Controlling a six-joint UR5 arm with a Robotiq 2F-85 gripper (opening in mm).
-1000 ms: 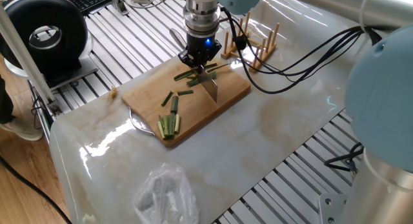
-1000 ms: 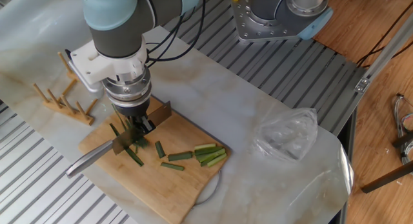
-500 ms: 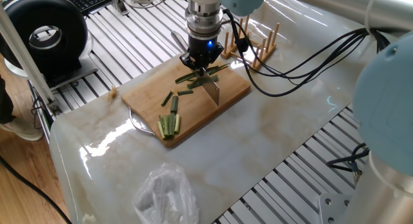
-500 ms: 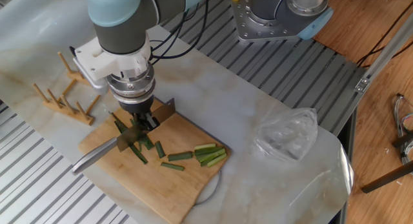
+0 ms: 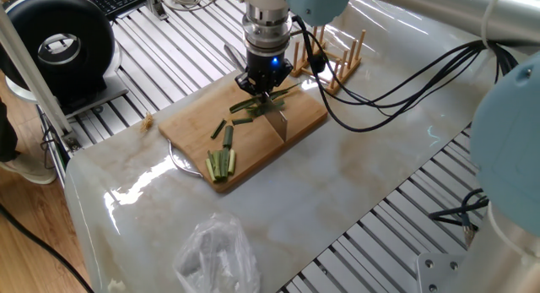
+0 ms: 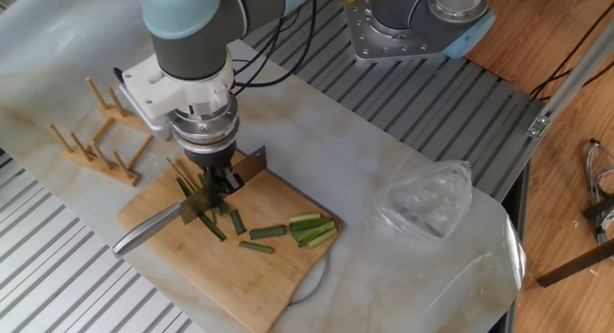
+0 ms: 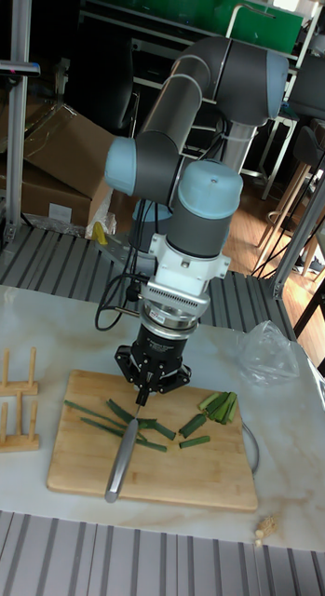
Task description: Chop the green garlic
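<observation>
My gripper (image 6: 219,179) (image 5: 260,84) (image 7: 143,391) is shut on a knife and stands over the bamboo cutting board (image 6: 278,275) (image 5: 190,111) (image 7: 209,475). The knife's grey handle (image 6: 144,230) (image 7: 120,461) sticks out one side and its blade (image 6: 251,167) (image 5: 278,122) the other, edge down at the board. Long dark-green stalks of green garlic (image 6: 180,175) (image 5: 280,92) (image 7: 92,410) lie under and beside the knife. Short cut segments (image 6: 256,239) (image 5: 226,132) (image 7: 193,426) lie further along the board.
A bundle of paler green sticks (image 6: 312,227) (image 5: 221,164) (image 7: 220,403) lies at the board's end. A wooden rack (image 6: 91,146) (image 5: 333,61) (image 7: 15,400) stands beside the board. A crumpled plastic bag (image 6: 422,199) (image 5: 215,251) sits on the marble top.
The gripper and knife have shifted a little along the board, to the right in the other fixed view. The stalks under the blade have been nudged slightly.
</observation>
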